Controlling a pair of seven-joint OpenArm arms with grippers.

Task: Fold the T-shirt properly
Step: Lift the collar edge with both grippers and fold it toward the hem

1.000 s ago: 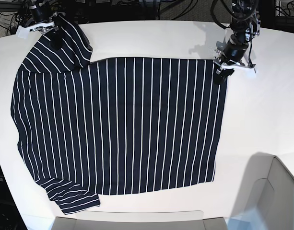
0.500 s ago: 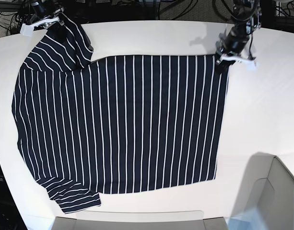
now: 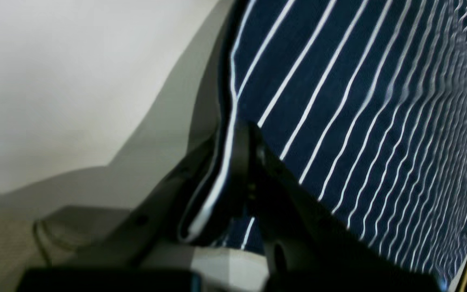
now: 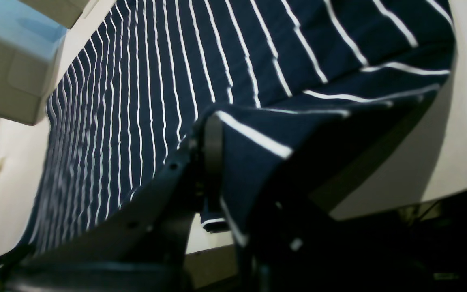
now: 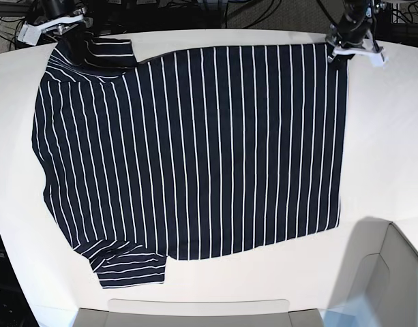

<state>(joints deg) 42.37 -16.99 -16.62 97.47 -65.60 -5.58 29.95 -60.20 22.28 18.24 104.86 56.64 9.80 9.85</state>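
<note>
On the white desk [image 5: 393, 136] your T-shirt [image 5: 195, 150] lies flat, long axis running 9 to 3, sleeves at the 9 end. Your left pincer [image 5: 335, 51] is clamped on the 1 o'clock hem corner, your right pincer [image 5: 62, 30] on the 11 o'clock sleeve. Pull unevenly and a corner may slip or the cloth bunch.

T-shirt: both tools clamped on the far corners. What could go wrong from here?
1. The left tool pinches only the thin hem edge of the T-shirt, so it may slip under tension.
2. The right tool holds bunched sleeve fabric; the fold could come out crooked.
3. The near sleeve lies creased and may stay rumpled.
</note>
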